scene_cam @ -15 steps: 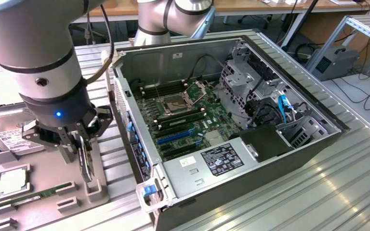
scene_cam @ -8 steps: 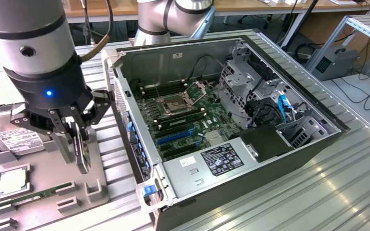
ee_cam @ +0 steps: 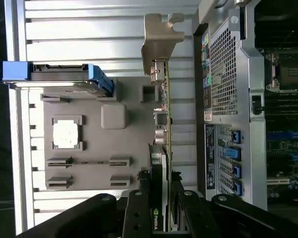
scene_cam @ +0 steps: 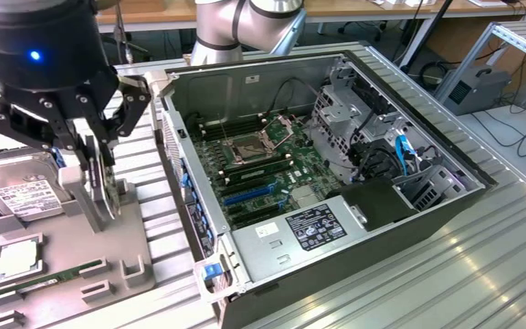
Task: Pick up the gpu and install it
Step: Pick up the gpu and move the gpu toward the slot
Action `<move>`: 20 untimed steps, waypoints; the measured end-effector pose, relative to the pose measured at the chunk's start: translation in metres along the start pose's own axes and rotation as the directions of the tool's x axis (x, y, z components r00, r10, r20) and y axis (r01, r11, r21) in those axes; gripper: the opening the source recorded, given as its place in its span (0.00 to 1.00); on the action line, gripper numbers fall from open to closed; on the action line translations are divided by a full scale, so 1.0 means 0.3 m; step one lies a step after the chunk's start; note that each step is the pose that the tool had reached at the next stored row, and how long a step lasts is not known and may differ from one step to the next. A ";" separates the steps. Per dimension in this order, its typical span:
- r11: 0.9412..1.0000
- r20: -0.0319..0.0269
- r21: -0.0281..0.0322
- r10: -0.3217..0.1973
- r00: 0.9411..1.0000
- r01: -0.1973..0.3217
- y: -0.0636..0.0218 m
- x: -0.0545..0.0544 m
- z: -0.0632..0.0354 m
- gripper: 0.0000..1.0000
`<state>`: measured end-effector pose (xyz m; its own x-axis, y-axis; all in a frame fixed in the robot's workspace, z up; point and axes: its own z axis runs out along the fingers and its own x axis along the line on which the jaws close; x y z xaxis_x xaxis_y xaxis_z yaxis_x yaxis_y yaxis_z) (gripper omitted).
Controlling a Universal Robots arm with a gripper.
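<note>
My jaws were closed on the gpu (ee_cam: 159, 163), which stood on its edge between them. Its silver bracket (ee_cam: 159, 34) pointed away from them, above the grey parts tray (scene_cam: 62, 250). The open computer case (scene_cam: 235, 86) lay just beside.

The exterior view looks steeply down across computer case (scene_cam: 281, 257) and parts tray (scene_cam: 66, 240); the wrist view, closer, sees both past the pincer (ee_cam: 162, 198).
</note>
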<state>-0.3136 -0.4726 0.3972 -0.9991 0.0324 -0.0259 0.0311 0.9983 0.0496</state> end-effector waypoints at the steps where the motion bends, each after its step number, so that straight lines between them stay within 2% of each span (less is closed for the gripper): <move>1: 1.000 0.000 0.000 0.000 1.000 0.000 0.001 -0.001 -0.028 0.27; 2: 1.000 0.001 0.000 0.000 1.000 0.000 0.003 -0.002 -0.066 0.27; 4: 1.000 0.003 0.000 0.000 1.000 0.000 0.005 -0.003 -0.109 0.27; 12: 1.000 0.005 0.000 0.002 1.000 -0.002 0.009 -0.005 -0.190 0.27; 14: 1.000 0.006 0.000 0.002 1.000 -0.002 0.010 -0.005 -0.200 0.27; 20: 1.000 0.006 0.000 0.002 1.000 -0.002 0.010 -0.006 -0.201 0.27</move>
<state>-0.3133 -0.4726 0.4575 -0.9989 0.0349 -0.0316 0.0333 0.9982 0.0497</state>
